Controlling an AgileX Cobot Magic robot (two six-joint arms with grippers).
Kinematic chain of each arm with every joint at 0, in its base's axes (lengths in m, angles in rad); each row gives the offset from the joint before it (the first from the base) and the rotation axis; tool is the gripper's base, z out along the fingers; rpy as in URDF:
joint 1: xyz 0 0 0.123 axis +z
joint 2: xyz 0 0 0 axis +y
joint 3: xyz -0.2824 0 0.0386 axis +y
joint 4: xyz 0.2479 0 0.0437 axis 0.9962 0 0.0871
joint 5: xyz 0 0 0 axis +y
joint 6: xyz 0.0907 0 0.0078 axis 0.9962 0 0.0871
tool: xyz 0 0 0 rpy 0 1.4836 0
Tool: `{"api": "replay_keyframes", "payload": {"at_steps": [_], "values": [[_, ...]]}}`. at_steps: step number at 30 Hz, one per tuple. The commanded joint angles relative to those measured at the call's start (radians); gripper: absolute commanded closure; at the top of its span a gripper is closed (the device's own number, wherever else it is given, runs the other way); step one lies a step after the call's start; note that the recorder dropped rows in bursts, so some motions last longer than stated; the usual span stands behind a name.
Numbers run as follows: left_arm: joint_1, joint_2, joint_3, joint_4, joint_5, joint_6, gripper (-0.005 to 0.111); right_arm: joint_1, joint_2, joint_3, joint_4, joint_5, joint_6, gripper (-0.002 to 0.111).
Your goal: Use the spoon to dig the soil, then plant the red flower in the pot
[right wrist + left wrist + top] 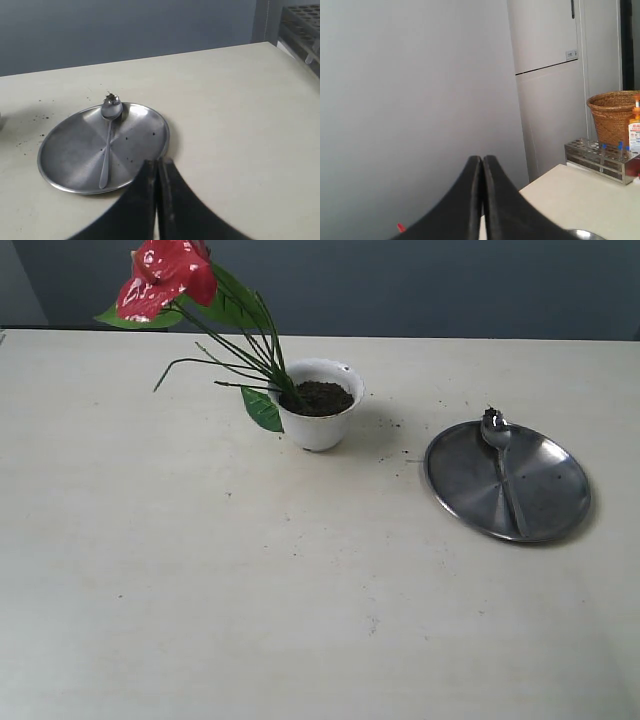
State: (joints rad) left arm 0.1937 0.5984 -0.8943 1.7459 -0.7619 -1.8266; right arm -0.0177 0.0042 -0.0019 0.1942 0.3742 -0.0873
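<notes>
Pinched shut, empty: left gripper and right gripper. Small silver metal spoon on round steel plate, right. Glossy red artificial flower leaning left in dark brown soil, white scalloped plastic pot, far centre. Risk: top-heavy lean tipping pot.

pot: white, scalloped rim, upright.
soil: dark brown, crumbly, fills the pot.
red flower: stems in the soil, leaning away from the spoon.
spoon: silver, lying on the steel plate, soil-flecked.
</notes>
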Motion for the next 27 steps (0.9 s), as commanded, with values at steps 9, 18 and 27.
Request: {"api": "replay_keyframes", "payload": {"at_steps": [9,18,27], "values": [[-0.008,-0.005,0.002,-0.001,0.119,0.238,0.106,-0.004,-0.004,0.002,0.002,-0.01,-0.003,0.108],[0.032,-0.088,0.106,-0.001,0.361,0.255,0.106,-0.004,-0.004,0.002,0.002,-0.01,-0.003,0.108],[0.186,-0.271,0.441,-0.001,0.503,0.118,0.106,-0.004,-0.004,0.002,0.002,-0.01,-0.003,0.108]]}}
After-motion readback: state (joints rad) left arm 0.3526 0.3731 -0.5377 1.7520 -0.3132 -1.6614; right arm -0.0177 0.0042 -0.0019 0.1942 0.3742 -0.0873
